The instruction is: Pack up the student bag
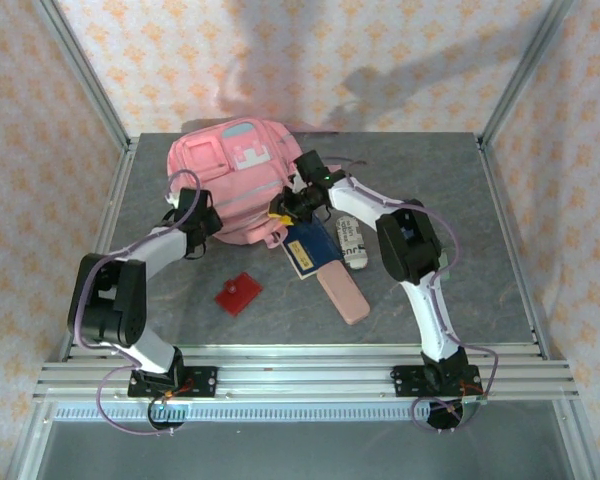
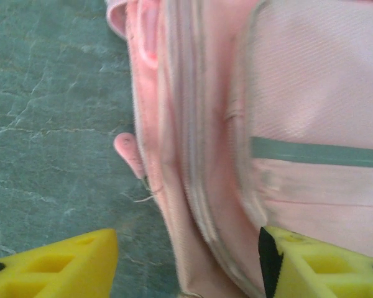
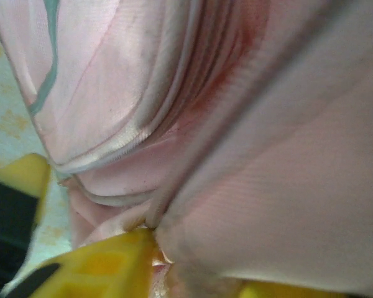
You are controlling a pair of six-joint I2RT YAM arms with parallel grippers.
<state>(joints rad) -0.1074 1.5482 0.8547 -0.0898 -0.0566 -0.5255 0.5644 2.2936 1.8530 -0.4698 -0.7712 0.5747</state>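
Both work the large pink fabric backpack (image 1: pixel 230 175) — left gripper (image 2: pixel 188 248) spread astride its edge; right gripper (image 3: pixel 193 279) pressed into fabric, I can't tell its state.

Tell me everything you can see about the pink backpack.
The student bag is a pink fabric backpack with grey zip trim, front pockets and a white patch. It lies front up at the far left of the table. The left tool straddles its left edge; the right tool touches its right side.
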